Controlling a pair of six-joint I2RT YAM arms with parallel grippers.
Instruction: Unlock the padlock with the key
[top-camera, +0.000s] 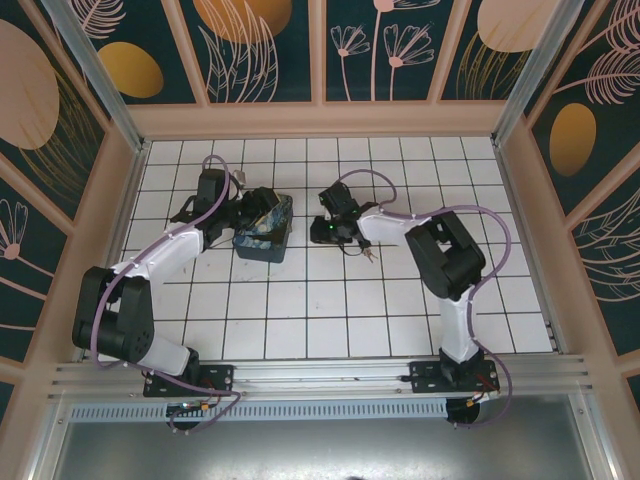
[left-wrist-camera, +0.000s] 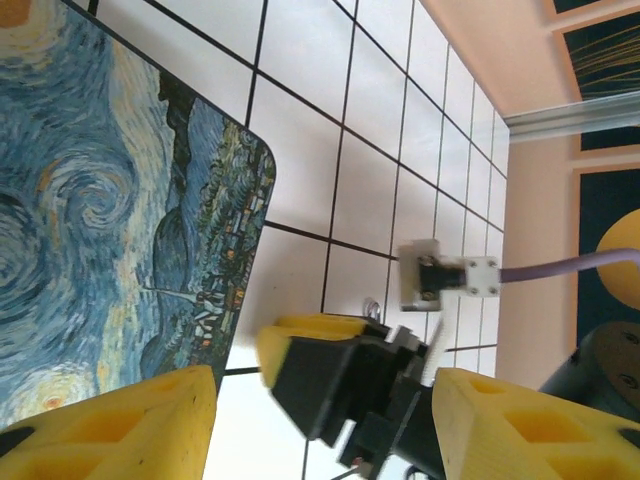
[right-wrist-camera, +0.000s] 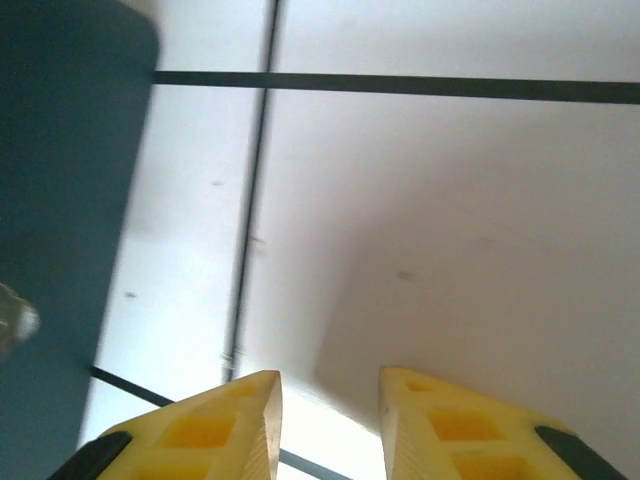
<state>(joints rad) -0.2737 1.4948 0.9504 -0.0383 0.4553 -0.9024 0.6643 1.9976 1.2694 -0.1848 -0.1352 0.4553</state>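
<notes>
The key (top-camera: 368, 253), a small bunch of thin metal pieces, lies on the white tiles just under my right forearm. My right gripper (top-camera: 326, 224) (right-wrist-camera: 330, 385) hovers low over the floor to the left of it. Its yellow fingers (right-wrist-camera: 250, 420) are apart with bare tile between them, so it is open. My left gripper (top-camera: 256, 212) (left-wrist-camera: 325, 400) sits at the blue swirl-painted box (top-camera: 266, 230) (left-wrist-camera: 110, 210), open wide and holding nothing. Past the left gripper's fingers, a thin silvery loop (left-wrist-camera: 372, 306) shows; I cannot tell whether it is the key's ring. The padlock is hidden.
The dark teal side of the box (right-wrist-camera: 60, 200) stands at the left in the right wrist view, with a blurred silvery bit (right-wrist-camera: 15, 322) at the frame edge. Pink walls (top-camera: 320, 120) enclose the tiled floor (top-camera: 330, 310). The two grippers are about two tiles apart.
</notes>
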